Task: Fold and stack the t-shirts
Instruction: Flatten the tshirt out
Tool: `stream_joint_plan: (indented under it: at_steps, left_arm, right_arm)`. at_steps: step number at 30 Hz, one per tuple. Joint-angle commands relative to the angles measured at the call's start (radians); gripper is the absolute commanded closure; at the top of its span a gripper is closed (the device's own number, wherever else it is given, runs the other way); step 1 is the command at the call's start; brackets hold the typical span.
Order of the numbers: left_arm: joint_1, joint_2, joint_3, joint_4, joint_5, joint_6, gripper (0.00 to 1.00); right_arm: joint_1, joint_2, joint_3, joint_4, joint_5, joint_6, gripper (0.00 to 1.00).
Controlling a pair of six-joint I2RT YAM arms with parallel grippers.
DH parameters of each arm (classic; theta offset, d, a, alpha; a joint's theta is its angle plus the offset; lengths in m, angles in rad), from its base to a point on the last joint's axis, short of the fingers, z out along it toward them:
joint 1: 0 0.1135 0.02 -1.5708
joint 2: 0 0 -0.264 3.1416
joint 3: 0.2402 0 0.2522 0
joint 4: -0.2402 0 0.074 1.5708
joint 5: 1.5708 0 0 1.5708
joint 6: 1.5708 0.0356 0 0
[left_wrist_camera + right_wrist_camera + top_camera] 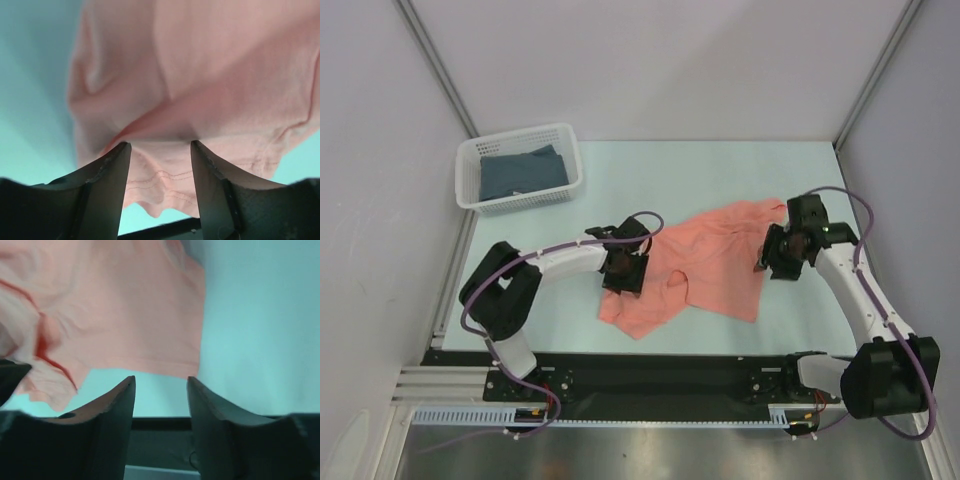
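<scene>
The left gripper (pixel 160 146) has its fingers spread above the hem of the salmon-pink t-shirt (pixel 715 262) without pinching it. The right gripper (pixel 160 381) is spread too, with nothing between its fingers. The shirt lies crumpled on the table (pixel 720 170) between both arms, while the slate-blue t-shirt (pixel 520 172) sits in the white basket (pixel 515 136) at the far left corner.

The crumpled salmon-pink cloth t-shirt (pixel 715 255) lies on the desk (pixel 720 175) between the left fingers (pixel 107 190) and right fingers (pixel 112 420), with the white plastic lattice basket (pixel 525 199) well behind the left fingers.
</scene>
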Motion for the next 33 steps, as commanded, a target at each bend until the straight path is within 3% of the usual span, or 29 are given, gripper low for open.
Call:
stream_joint_plan:
  at_steps: [1, 4, 7, 8, 10, 12, 21, 33]
  left_arm:
    - [-0.002, -0.080, 0.033, -0.013, -0.107, 0.081, 0.42]
    - [-0.110, -0.172, 0.076, -0.079, -0.116, 0.024, 0.40]
    - [-0.190, -0.217, 0.092, -0.069, -0.104, -0.070, 0.46]
    - [-0.203, -0.217, 0.100, -0.069, -0.113, -0.095, 0.53]
    - [-0.231, -0.197, 0.100, -0.048, -0.125, -0.130, 0.59]
    - [-0.257, -0.119, 0.138, -0.056, -0.127, -0.123, 0.65]
    - [-0.314, 0.064, 0.263, -0.096, -0.204, -0.158, 0.57]
    - [-0.352, 0.102, 0.258, -0.151, -0.225, -0.208, 0.63]
  right_arm:
    - [-0.030, -0.012, -0.142, -0.002, -0.174, 0.088, 0.50]
    - [-0.029, -0.011, -0.191, 0.012, -0.203, 0.110, 0.45]
    - [-0.029, -0.003, -0.200, 0.009, -0.171, 0.120, 0.39]
    - [-0.029, 0.000, -0.200, 0.005, -0.180, 0.120, 0.37]
    - [-0.027, -0.003, -0.206, -0.008, -0.172, 0.134, 0.37]
    - [-0.026, -0.018, -0.228, -0.003, -0.169, 0.149, 0.45]
    - [-0.021, -0.052, -0.277, -0.003, -0.149, 0.162, 0.52]
    - [-0.012, -0.049, -0.314, 0.017, -0.151, 0.162, 0.51]
